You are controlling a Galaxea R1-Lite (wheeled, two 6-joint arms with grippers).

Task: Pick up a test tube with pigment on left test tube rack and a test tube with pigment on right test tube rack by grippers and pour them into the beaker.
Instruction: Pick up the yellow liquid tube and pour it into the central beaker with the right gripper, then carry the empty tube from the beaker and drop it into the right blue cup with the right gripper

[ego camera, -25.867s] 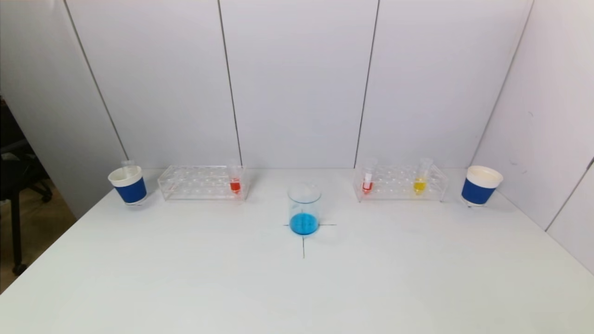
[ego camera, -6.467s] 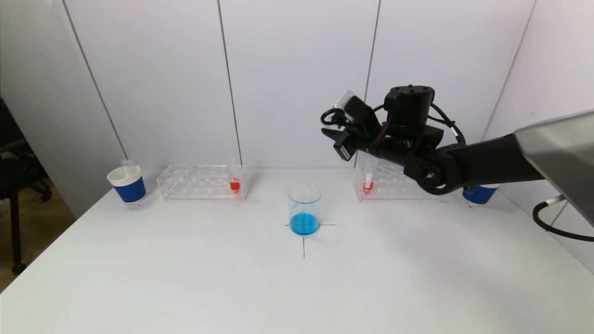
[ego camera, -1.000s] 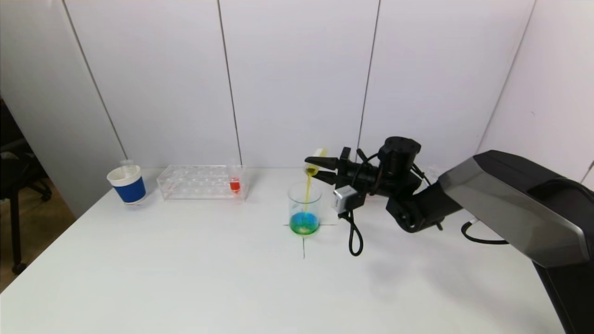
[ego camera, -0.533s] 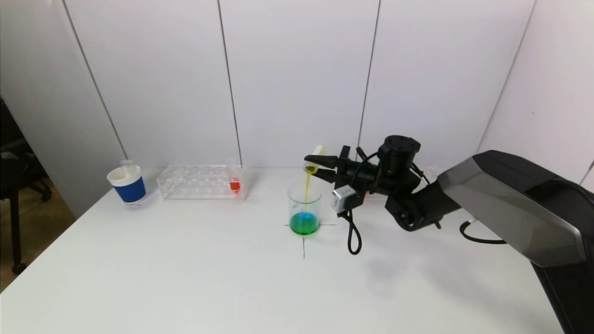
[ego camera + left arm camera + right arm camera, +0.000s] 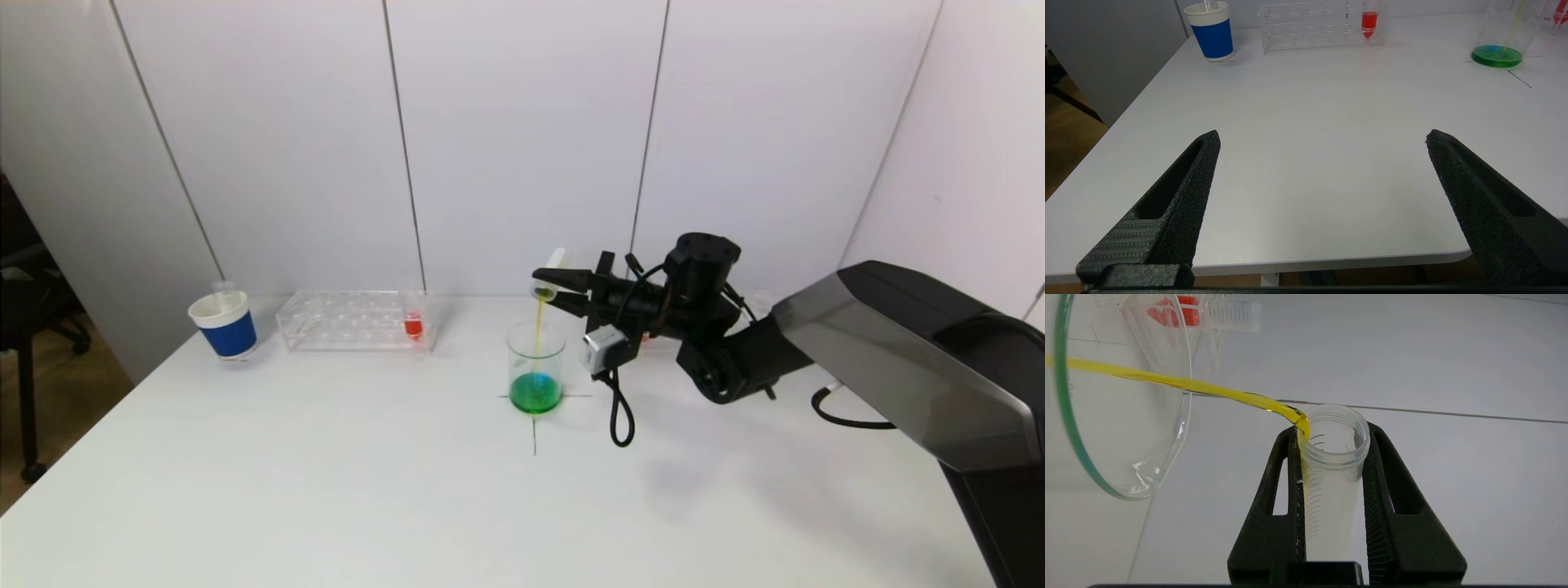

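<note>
My right gripper [image 5: 551, 287] is shut on a clear test tube [image 5: 553, 269], tipped mouth-down over the glass beaker [image 5: 535, 363] at the table's centre. A thin yellow stream [image 5: 1208, 387] runs from the tube's lip [image 5: 1302, 424] into the beaker [image 5: 1182, 396], where the liquid is mostly green. The held tube [image 5: 1331, 490] looks nearly drained. The left test tube rack [image 5: 355, 320] holds one tube of red pigment [image 5: 413, 325]. The right rack is mostly hidden behind my right arm. My left gripper [image 5: 1323, 136] hangs open and empty at the table's near edge, out of the head view.
A blue and white paper cup [image 5: 224, 327] stands left of the left rack. The wrist camera's cable [image 5: 622, 416] dangles close to the beaker's right side. A black cross [image 5: 535, 433] on the table marks the beaker's place. Wall panels close off the back and right.
The right gripper has lifted and tipped the tube a little further while the yellow stream keeps running. The beaker's liquid has gone from blue-green to mostly green. The left gripper is unmoved.
</note>
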